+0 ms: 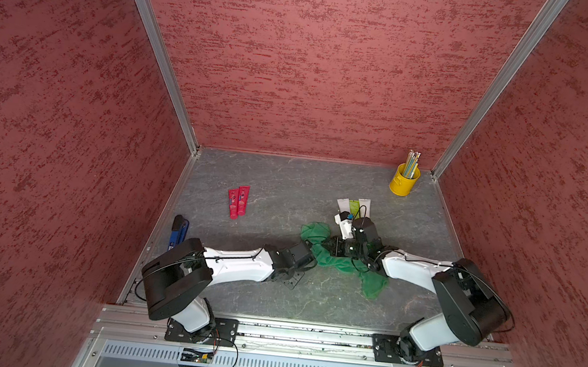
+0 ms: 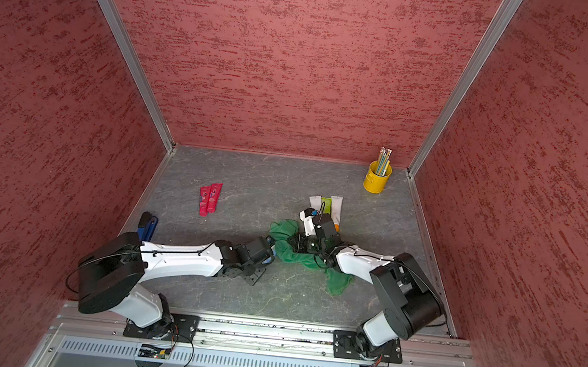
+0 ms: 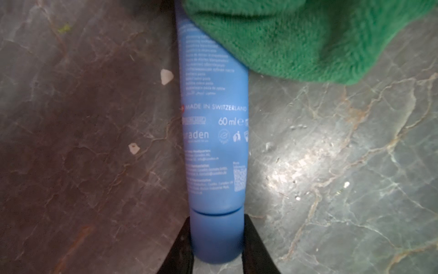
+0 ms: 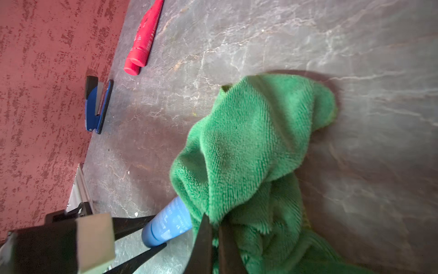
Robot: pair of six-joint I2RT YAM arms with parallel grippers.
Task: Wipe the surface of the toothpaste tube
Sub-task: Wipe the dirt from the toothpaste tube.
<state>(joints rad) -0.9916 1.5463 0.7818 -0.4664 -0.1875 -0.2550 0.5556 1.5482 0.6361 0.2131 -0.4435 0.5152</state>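
Observation:
A blue toothpaste tube (image 3: 213, 132) lies out along the marbled table, and my left gripper (image 3: 216, 237) is shut on its cap end, one black finger on each side. A green cloth (image 3: 308, 40) drapes over the tube's far end and hides it. My right gripper (image 4: 214, 227) is shut on a bunched fold of this cloth (image 4: 251, 142), right beside the tube (image 4: 166, 225). In both top views the two grippers meet mid-table at the cloth (image 1: 336, 260) (image 2: 296, 256). Most of the tube is hidden there.
Two red tubes (image 1: 238, 201) lie at the back left. White and green tubes (image 1: 352, 206) lie just beyond the right wrist. A yellow cup of pencils (image 1: 404, 180) stands in the back right corner. A blue stapler (image 1: 178, 232) sits by the left wall.

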